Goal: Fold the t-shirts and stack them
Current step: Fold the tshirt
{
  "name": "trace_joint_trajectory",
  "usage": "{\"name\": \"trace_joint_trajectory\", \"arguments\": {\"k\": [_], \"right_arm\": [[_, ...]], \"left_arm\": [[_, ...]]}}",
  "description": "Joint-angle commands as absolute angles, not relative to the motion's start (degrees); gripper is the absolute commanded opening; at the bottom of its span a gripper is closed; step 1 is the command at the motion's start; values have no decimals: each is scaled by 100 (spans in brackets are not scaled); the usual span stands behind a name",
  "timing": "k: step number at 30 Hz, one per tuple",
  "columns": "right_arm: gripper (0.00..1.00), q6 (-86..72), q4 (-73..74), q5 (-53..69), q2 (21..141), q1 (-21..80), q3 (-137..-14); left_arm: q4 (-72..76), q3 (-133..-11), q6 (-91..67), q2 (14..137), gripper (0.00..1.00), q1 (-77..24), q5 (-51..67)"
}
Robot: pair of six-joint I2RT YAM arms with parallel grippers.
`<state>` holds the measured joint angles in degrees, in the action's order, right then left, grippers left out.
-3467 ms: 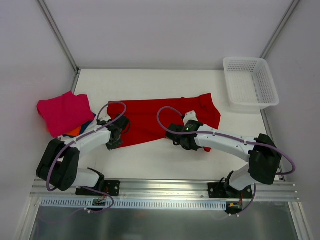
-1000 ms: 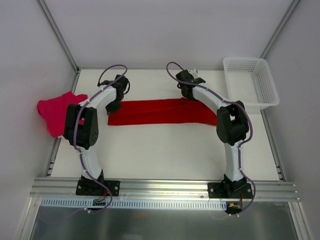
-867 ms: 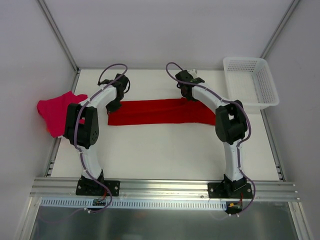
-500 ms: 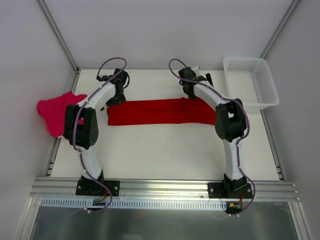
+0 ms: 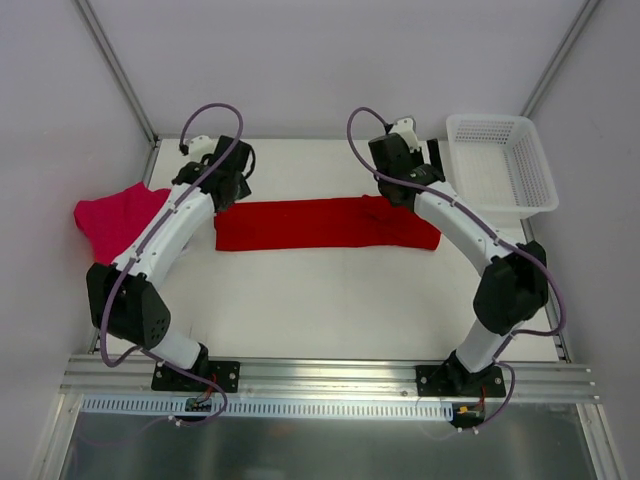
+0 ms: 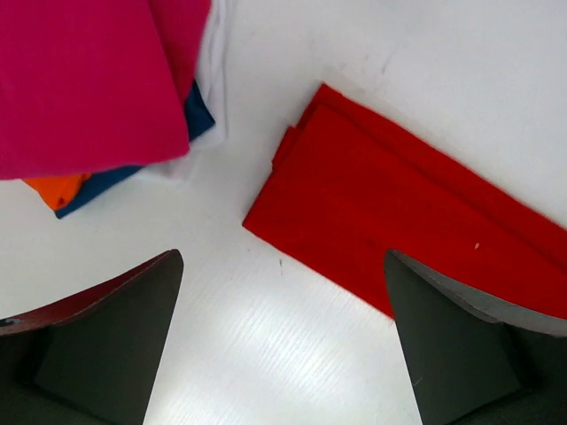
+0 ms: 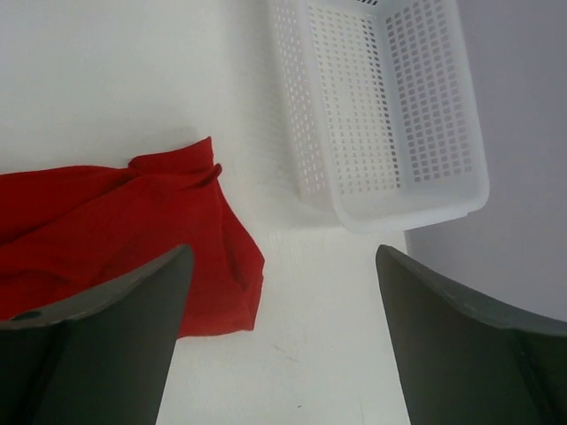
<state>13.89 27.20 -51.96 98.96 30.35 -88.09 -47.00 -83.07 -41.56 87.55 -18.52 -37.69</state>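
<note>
The red t-shirt [image 5: 325, 223] lies on the table [image 5: 330, 310] as a long narrow band, folded lengthwise only; I judge the cross folds are not yet done; the left gripper [image 6: 283, 341] and right gripper [image 7: 283, 336] hang over its ends, jaws apart, holding nothing; the magenta t-shirt [image 5: 112, 222] tops the pile at the far left, waiting for it.

The red t-shirt [image 5: 325, 223] is a plain, bright red with no pattern. Left of it, the magenta-pink shirt [image 5: 112, 218] is also plain. Under it show an orange shirt [image 6: 55, 189], a dark blue shirt [image 6: 120, 175] and a white cloth edge [image 6: 213, 88]. Right of the red t-shirt, the mesh basket [image 5: 500, 165] is white with a grid of small holes. The table [image 5: 330, 310] is white.
</note>
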Motion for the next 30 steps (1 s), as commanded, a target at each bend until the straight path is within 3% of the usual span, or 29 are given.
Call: {"name": "trace_joint_trajectory", "arguments": {"k": [1, 7, 8, 10, 11, 13, 14, 30], "right_arm": [[86, 1038, 2882, -5046, 9397, 3181, -8500], [59, 510, 3593, -4483, 9465, 3270, -8323], [31, 449, 3638, -4317, 9562, 3287, -8297], [7, 247, 3656, -4175, 9624, 3287, -8122], [0, 185, 3630, -4070, 9694, 3287, -8060], [0, 36, 3647, -4052, 9756, 3287, -7946], [1, 18, 3665, -4034, 9834, 3278, -7919], [0, -422, 4087, -2646, 11241, 2892, -8569]], "left_arm": [[-4834, -7964, -4359, 8824, 96, -2135, -3517], [-4816, -7954, -4359, 9395, 85, -2364, -3340], [-4808, -7972, -4359, 9500, 80, -2373, -3314], [-4808, -8076, -4342, 9808, 72, -2382, -3270], [-4808, -8121, -4316, 10009, 54, -2382, -3217], [-4816, -8243, -4289, 10177, 25, -2382, -3182], [-4825, -8279, -4280, 10326, 0, -2382, -3156], [-4825, -8411, -4166, 11381, 0, -2382, -2980]]}}
